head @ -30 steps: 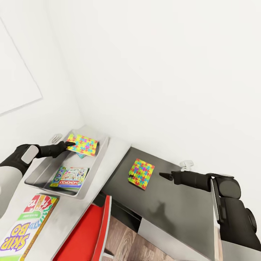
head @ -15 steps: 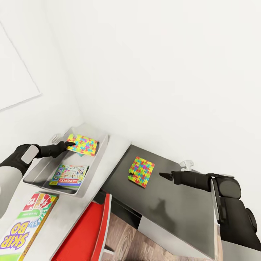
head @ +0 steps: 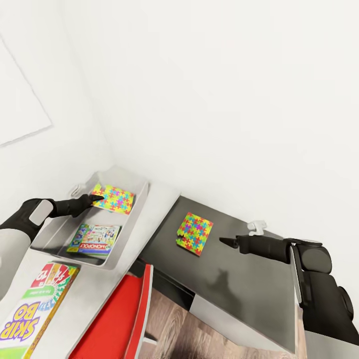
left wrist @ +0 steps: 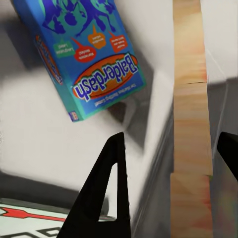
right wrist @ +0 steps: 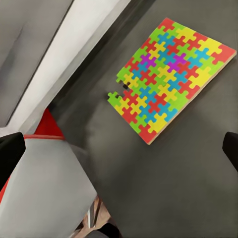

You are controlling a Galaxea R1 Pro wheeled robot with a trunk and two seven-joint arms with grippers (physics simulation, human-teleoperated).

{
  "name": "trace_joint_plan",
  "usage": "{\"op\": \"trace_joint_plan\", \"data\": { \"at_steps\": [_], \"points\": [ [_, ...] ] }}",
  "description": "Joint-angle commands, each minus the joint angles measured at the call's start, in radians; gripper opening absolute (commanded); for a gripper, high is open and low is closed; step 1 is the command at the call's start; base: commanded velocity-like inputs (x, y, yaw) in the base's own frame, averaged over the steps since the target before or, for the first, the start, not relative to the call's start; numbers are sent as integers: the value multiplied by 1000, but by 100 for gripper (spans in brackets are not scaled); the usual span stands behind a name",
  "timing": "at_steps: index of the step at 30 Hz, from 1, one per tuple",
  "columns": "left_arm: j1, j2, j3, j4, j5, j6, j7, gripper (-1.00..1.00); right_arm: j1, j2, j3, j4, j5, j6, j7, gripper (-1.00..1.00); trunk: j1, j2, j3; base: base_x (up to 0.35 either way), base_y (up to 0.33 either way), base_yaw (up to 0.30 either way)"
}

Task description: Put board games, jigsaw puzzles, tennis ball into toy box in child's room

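Holding a puzzle point(head: 113, 198) at its near edge, the left gripper point(head: 94, 199) sits over the toy box point(head: 133, 219); from the head view I can't tell if the fingers are clamped on it or just touching. Left wrist view shows the fingers point(left wrist: 106, 188) set wide, the puzzle's wooden edge visible between them.

Risk: if the puzzle is let go here it may land propped on the far wall of the box or on the blue box under it, not flat.

Second puzzle point(head: 194, 233) lies flat on the dark desk point(head: 249, 289), well clear of the right gripper point(head: 223, 241); right claw looks spread. It's thin and flat, so pinching it off the surface could slip.

Left wrist view shows a Balderdash box point(left wrist: 89, 54), which the head view barely shows. Head view shows Monopoly point(head: 94, 239) in the box and Skip-Bo point(head: 35, 309) outside it.
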Motion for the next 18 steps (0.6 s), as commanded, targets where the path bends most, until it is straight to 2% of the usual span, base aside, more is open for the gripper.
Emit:
{"op": "trace_joint_plan", "data": {
  "at_steps": [1,18],
  "points": [
    [-1,1,-1,0,4,4,-1,-100,-1,0,-1,-1,10,5,10,100,1,-2,-3,0,0,0],
    [-1,5,1,0,2,3,-1,-100,-1,-1,-2,-1,10,5,10,100,1,-2,-24,0,0,0]
  ]
}}
